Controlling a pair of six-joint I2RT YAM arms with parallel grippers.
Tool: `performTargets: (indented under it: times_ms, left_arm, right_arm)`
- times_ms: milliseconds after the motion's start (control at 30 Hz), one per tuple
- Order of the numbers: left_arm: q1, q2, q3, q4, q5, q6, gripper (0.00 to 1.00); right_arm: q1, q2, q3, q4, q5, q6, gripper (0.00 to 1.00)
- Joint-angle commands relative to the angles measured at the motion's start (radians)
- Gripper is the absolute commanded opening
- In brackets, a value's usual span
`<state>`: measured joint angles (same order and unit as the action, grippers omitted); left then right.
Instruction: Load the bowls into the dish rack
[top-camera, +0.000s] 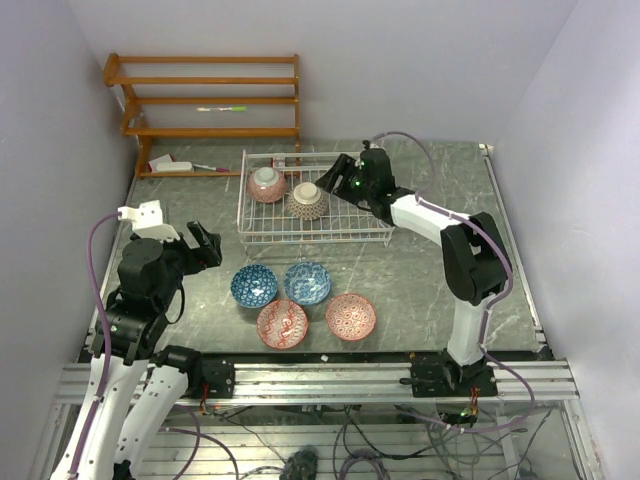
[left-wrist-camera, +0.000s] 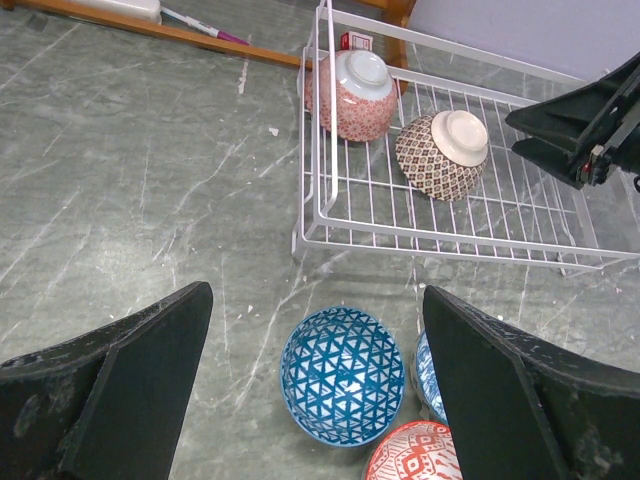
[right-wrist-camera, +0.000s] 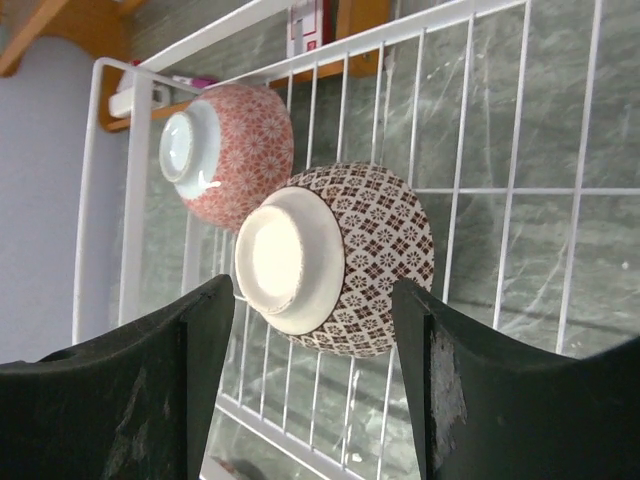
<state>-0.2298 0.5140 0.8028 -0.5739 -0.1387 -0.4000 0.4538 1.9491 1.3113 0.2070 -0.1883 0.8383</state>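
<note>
The white wire dish rack (top-camera: 318, 238) stands at the back middle of the table. Two bowls lie overturned in it, a pink-patterned one (top-camera: 267, 184) and a brown-and-white one (top-camera: 307, 200). Two blue bowls (top-camera: 254, 286) (top-camera: 307, 282) and two red bowls (top-camera: 282, 324) (top-camera: 351, 316) sit upright on the table in front of it. My right gripper (right-wrist-camera: 312, 290) is open and empty, just to the right of the brown-and-white bowl (right-wrist-camera: 340, 260), over the rack. My left gripper (left-wrist-camera: 318, 295) is open and empty above the table, to the left of the blue bowls (left-wrist-camera: 347, 374).
An orange-brown wooden shelf unit (top-camera: 205, 100) stands against the back wall at the left, with a pen and a white object (top-camera: 172, 164) on it. Walls close in on the left, right and back of the table.
</note>
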Motion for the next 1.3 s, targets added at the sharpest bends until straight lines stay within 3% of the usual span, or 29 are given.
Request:
performTargets:
  times_ms: [0,167,333,767,1267]
  left_arm:
    - [0.014,-0.004,-0.007,0.014,-0.011,0.007,0.98]
    - [0.014,-0.002,-0.007,0.014,-0.007,0.007,0.98]
    - [0.015,-0.006,-0.009,0.014,-0.006,0.007,0.97]
    - [0.015,-0.006,-0.008,0.013,-0.010,0.007,0.98]
    - [0.015,-0.006,-0.008,0.012,-0.012,0.007,0.98]
  right_arm:
    - [0.085,-0.035,0.133,-0.226,0.172,-0.188,0.64]
    - [0.219,-0.046,0.225,-0.379,0.364,-0.335,0.64]
    - [0.278,-0.038,0.243,-0.440,0.445,-0.341,0.60]
    - [0.289,0.048,0.232,-0.373,0.592,-0.375,0.56]
    - [0.249,0.172,0.271,-0.267,0.657,-0.362,0.53]
